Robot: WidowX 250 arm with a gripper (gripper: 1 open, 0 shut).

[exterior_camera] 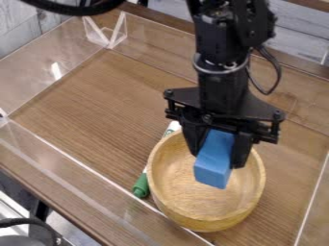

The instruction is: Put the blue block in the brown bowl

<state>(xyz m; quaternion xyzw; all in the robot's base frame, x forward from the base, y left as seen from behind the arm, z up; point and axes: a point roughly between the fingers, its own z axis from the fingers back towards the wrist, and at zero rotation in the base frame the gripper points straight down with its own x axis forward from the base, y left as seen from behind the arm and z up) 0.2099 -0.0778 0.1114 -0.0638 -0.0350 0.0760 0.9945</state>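
Note:
My black gripper (220, 144) points straight down and is shut on the blue block (216, 159). The block hangs over the inside of the brown bowl (172, 198), a round light-brown wooden bowl at the lower right of the table. Its lower end sits below the bowl's far rim line, above the bowl's floor; whether it touches the wood I cannot tell. The arm covers the far part of the bowl's rim.
A green-and-white marker pen (139, 186) lies against the bowl's left side. Clear plastic walls (52, 154) fence the wooden tabletop (103, 101), with a clear bracket (106, 31) at the back left.

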